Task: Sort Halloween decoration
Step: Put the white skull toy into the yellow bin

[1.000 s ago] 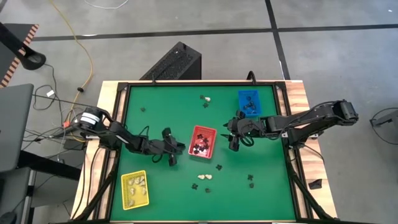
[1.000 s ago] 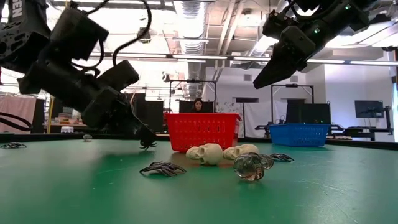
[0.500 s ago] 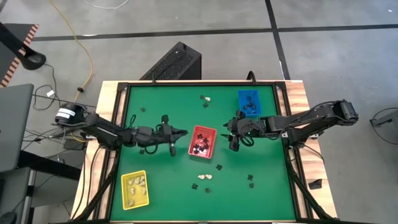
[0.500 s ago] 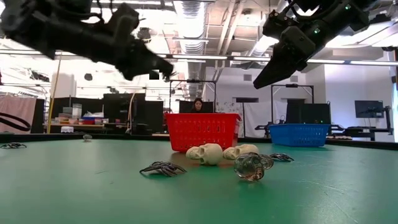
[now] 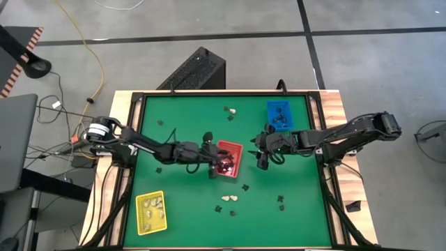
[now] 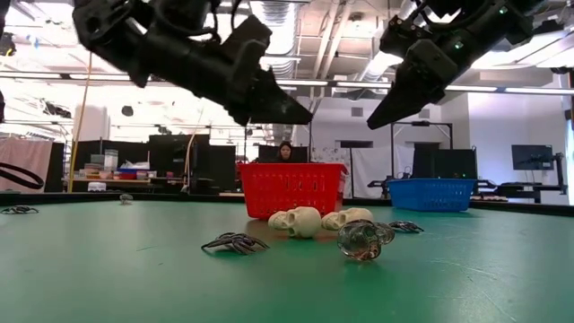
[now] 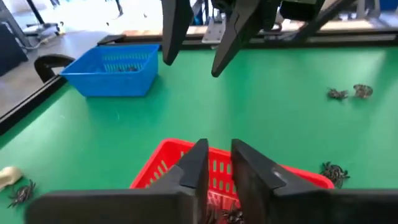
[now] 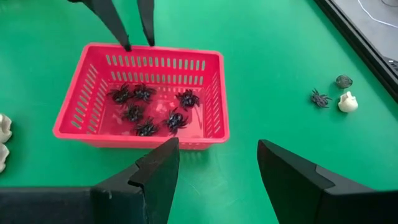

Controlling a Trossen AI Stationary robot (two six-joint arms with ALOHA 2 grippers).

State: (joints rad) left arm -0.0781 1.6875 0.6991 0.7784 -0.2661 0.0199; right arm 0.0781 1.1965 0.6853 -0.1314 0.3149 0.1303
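From above, a green table (image 5: 181, 202) holds three trays. The red tray (image 5: 227, 160) sits in the middle, the blue tray (image 5: 279, 115) is far right, and the yellow tray (image 5: 150, 212) is near left. The left gripper (image 5: 214, 164) hangs over the left edge of the red tray. The right gripper (image 5: 262, 159) hangs just right of the red tray. Black spiders (image 5: 224, 165) lie in the red tray and cream skulls (image 5: 155, 206) lie in the yellow one. Loose pieces (image 5: 230, 199) lie on the table near the front, with a few more at the far side.

From table height, two skulls (image 6: 305, 221) and a clear skull (image 6: 361, 239) sit in front of the red tray, with a spider (image 6: 235, 242) to their left. Both grippers hang high above the table. A person (image 6: 285, 152) shows in the room behind.

In the left wrist view, the left fingers (image 7: 194, 168) stand a little apart with nothing between them, right over the red tray. The right gripper shows farther off, beside the blue tray.

In the right wrist view, the right fingers (image 8: 155, 174) are spread wide and hold nothing. Six spiders lie in the red tray. A spider (image 8: 321, 98), a skull (image 8: 347, 101) and a small grey piece (image 8: 343, 81) lie on the table off to one side.
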